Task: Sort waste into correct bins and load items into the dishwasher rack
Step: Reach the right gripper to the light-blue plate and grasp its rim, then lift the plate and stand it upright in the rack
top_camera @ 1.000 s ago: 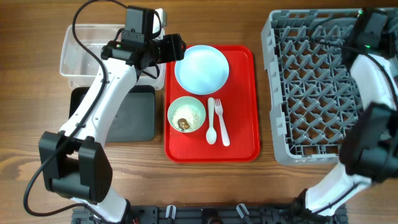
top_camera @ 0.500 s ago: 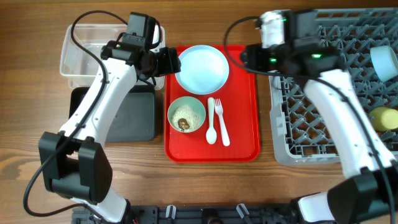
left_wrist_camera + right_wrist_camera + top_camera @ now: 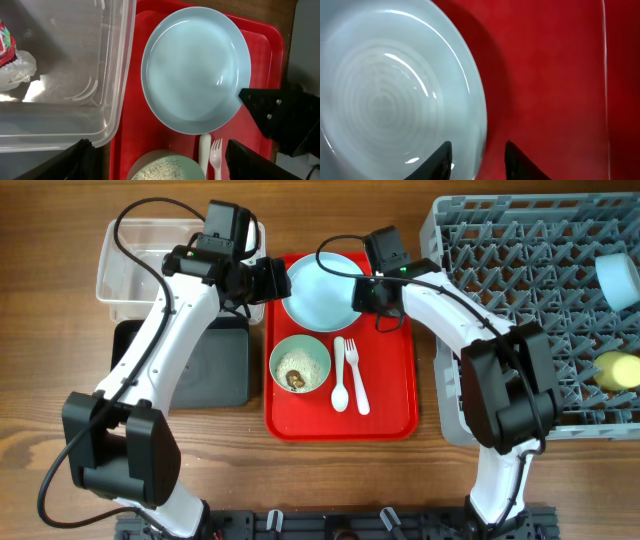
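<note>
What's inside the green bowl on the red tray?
White rice-like crumbs and a small brown lump lie in the pale green bowl. The crumbs cover the bottom, so what's under them can't be seen.

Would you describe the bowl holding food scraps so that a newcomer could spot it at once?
Start at the red tray in the centre. In the overhead view, its lower left, below the light blue plate and beside the white spoon, holds the pale green bowl. It alone contains white crumbs and a brown lump.
</note>
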Action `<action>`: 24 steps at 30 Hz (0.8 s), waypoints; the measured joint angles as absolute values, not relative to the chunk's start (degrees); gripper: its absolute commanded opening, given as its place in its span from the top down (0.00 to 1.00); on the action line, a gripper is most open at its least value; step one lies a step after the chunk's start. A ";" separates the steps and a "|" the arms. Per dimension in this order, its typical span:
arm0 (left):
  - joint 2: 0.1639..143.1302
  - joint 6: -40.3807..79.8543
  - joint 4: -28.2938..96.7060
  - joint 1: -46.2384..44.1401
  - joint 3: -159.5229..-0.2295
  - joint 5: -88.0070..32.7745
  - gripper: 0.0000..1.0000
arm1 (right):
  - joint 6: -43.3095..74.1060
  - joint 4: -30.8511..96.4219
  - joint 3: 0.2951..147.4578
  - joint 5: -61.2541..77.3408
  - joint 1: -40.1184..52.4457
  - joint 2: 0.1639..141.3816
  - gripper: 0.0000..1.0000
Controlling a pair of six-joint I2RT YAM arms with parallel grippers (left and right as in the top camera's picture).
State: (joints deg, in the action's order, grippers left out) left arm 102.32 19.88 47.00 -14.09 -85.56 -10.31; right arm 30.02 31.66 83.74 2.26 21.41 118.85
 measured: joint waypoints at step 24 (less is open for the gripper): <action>102.32 20.03 46.72 -14.09 -85.56 -10.31 0.12 | 19.20 31.03 84.20 1.04 12.99 117.84 0.96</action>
